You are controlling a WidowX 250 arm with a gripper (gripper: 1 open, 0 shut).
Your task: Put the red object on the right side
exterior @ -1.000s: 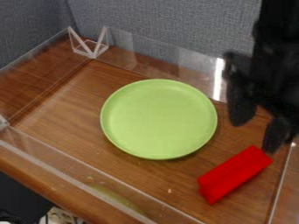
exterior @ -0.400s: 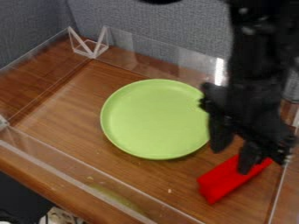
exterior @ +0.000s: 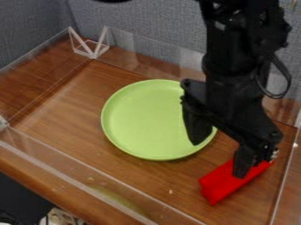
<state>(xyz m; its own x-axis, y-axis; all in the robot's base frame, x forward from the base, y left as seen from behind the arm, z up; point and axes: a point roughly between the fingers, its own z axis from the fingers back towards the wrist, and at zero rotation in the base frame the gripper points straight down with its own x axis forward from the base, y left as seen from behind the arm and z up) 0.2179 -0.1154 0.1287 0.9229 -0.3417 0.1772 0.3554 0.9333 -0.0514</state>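
The red object (exterior: 231, 182) lies on the wooden table at the front right, just past the right rim of the lime-green plate (exterior: 143, 119). My black gripper (exterior: 223, 146) points down over the plate's right edge and the block's far end. Its jaws stand open. One finger (exterior: 195, 128) hangs over the plate. The other finger (exterior: 251, 161) covers the red object's upper end, and I cannot tell whether it touches it. Nothing is held between them.
Clear acrylic walls (exterior: 70, 180) fence the wooden tabletop (exterior: 59, 88) on all sides. The right wall runs close beside the red block. A small clear acrylic brace (exterior: 88, 41) sits in the back left corner. A dark cable (exterior: 282, 75) hangs by the arm.
The arm came in from the right edge, moving left and down over the plate's rim and the block. Its fingers, apart before, still stand apart.
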